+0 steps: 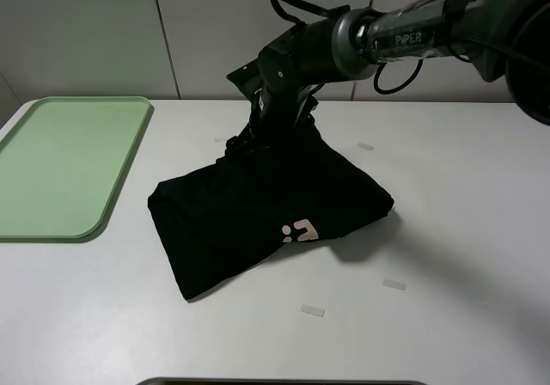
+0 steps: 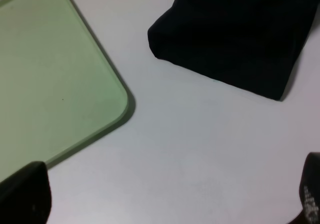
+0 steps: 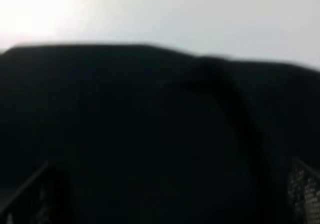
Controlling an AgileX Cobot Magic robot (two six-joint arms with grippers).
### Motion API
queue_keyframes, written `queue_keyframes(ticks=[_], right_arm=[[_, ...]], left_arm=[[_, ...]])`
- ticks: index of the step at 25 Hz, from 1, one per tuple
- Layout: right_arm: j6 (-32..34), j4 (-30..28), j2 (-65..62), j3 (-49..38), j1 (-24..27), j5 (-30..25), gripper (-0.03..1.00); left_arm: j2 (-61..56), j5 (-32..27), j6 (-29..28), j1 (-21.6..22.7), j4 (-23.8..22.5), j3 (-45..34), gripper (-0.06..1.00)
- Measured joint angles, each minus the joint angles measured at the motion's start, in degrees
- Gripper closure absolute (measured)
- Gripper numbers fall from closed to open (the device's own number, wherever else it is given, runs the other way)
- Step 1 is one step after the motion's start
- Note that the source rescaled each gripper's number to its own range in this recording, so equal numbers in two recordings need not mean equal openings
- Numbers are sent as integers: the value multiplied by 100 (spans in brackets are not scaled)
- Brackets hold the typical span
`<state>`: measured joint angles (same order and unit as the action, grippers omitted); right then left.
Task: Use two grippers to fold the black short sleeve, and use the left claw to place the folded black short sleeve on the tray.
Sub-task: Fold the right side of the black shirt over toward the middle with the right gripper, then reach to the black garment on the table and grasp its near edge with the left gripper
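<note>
The black short sleeve (image 1: 266, 204) lies part-folded on the table (image 1: 455, 230) near the tray (image 1: 60, 170), and its raised far edge is straddled by the right gripper (image 1: 275, 125), jaws spread wide, while the left gripper (image 2: 167, 196) is held wide and empty, presumably awaiting the carry

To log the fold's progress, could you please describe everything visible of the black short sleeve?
The black short sleeve is soft, matte black cloth, folded into a rough rectangle lying skewed on the white table. A scrap of pale lettering shows near its front edge. Its far edge rises in a peak to the right claw, whose fingers look spread in the wrist view. It lies right of the green tray, apart from it; the left claw is off it.
</note>
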<state>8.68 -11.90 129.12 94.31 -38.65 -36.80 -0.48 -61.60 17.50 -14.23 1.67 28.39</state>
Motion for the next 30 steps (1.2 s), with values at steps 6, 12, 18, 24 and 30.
queue_keyframes(ticks=[6,12,18,24,30], right_arm=[[-39,201,-209,0,-86,-832,-3],[-39,264,-971,0,-86,-1757,-3],[-39,275,-1963,0,-86,-2568,-3],[-39,152,-3243,-49,-86,-3205,-3],[-39,57,-4953,-889,-86,-3294,-3]], left_arm=[[0,-37,0,0,0,0,-6],[0,-37,2,0,0,0,-6],[0,-37,7,0,0,0,-6],[0,-37,7,0,0,0,-6],[0,-37,7,0,0,0,-6]])
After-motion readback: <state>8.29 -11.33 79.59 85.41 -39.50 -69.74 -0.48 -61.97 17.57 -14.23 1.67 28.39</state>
